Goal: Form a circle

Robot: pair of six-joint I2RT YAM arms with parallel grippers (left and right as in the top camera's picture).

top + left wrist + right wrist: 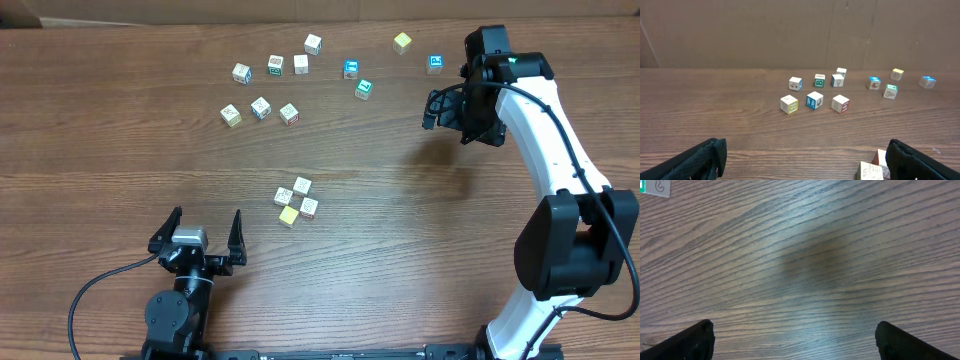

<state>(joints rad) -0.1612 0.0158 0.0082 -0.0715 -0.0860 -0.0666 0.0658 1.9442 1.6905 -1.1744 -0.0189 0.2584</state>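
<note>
Wood-grain tabletop fills the overhead view, and the left wrist view shows a plain brown wall behind its far edge. Near the middle of the overhead frame sits a cluster of four toy cubes, packed tightly together: three whitish ones with printed faces and a plain yellow cube at the lower left of the group. It is a clump, not a ring. In the left wrist view only its edge shows at the bottom right, just beside the right-hand black finger. Eleven loose cubes lie scattered across the upper part of the overhead frame, well apart from the cluster: a row of three at the upper left, four more above them, then a blue-faced cube, a green-faced cube, a yellowish cube and another blue-faced one toward the upper right. The left arm stands at the lower left, its jaws spread wide and empty, pointing toward the far edge of the table. The right arm reaches up the right side; its jaws are also wide apart and empty, over bare wood, with one green-edged cube corner at the upper left of its wrist view.
</note>
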